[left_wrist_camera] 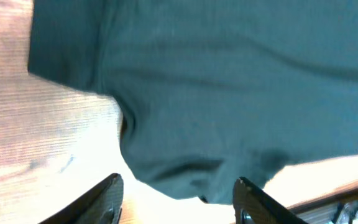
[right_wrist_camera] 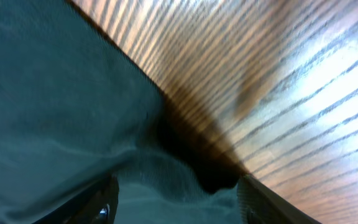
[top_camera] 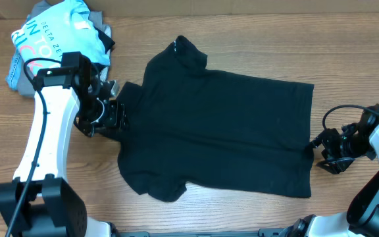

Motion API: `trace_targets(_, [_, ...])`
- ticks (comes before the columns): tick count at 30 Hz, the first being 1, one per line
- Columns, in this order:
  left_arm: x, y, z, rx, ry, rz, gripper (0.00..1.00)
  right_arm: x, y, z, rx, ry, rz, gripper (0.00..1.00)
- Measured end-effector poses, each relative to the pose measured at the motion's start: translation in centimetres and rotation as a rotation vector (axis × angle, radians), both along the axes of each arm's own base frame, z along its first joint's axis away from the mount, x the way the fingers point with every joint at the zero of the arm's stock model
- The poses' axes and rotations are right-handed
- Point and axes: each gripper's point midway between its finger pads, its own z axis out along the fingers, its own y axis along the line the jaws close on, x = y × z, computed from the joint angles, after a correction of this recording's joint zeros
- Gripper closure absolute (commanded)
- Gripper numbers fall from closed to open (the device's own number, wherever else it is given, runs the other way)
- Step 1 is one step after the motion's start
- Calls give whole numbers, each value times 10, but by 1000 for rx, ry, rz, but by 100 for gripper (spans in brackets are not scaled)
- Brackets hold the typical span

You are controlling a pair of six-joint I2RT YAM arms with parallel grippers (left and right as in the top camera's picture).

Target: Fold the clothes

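Lying spread on the wooden worktop, apparently neck end to the left and hem to the right, the black T-shirt has an arm at each end. The left gripper hovers well above the neck edge with its fingers spread. Its wrist camera shows a broad stretch of the cloth reaching toward the gap. The right gripper is just beside the hem, likewise spread. A rumpled bit of hem lies between its fingers, with a dark hollow where the cloth lifts off the wood. Neither gripper is pinching anything.

No fold is visible, so the task looks to be at its first grasp. The likeliest slip is a thin bite: a gripper closing this far out on the edge may catch one layer or none, and the soft fabric could slide free on the lift. A lopsided pull, with one end gripped and the other missed, would probably drag the shirt askew rather than fold it. The upper sleeve and lower sleeve lie loose and could tuck under untidily. A heap topped by a light blue printed shirt lies near the left arm, close enough that a wide swing might snag it.
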Motion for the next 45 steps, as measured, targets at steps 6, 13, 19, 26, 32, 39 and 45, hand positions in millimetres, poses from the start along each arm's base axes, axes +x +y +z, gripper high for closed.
trace_targets(6, [-34,-3,22,-7,51,-4,32,-2,12,6,71,-6,3,33])
trace_targets(13, [-61,-4,19,1,68,25,24,1,20,26,91,-76,6,31])
trace_targets(19, [-89,-9,-38,-14,177,121,32,4,20,39,70,-132,12,29])
trace_targets(26, [-103,-20,-65,-67,239,205,39,5,21,41,71,-145,22,28])
trace_targets(32, [-109,-31,-82,-58,253,224,39,6,20,41,66,-154,29,28])
trace_targets(39, [-127,-59,-112,-21,276,209,52,6,20,41,65,-156,35,28])
trace_targets(45, [-140,-70,-126,6,296,232,44,6,20,41,66,-157,38,27])
